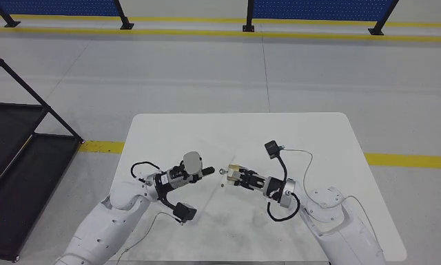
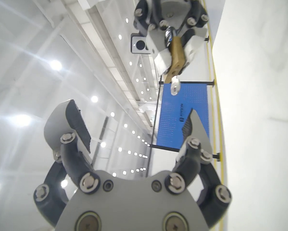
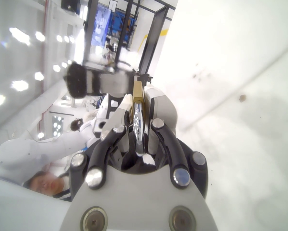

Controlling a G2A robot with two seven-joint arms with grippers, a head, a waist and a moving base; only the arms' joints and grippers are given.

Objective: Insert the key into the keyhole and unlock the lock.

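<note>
One lock, one key and two hands were there. The left hand [image 2: 131,111] was wide open and held nothing, near the key [image 2: 175,86] but apart from it. The right hand [image 1: 239,176] was clenched on the brass lock [image 2: 176,54] above the white tabletop [image 1: 310,134]. The key stuck out of the lock's end.

One lock [image 2: 177,54], one key [image 2: 175,86], two claws [image 2: 134,118] [image 3: 139,94], one table [image 1: 310,134]

Key [image 2: 175,88] in lock [image 2: 177,54] within right pincer [image 3: 141,97], left pincer [image 2: 134,118] opposite
</note>
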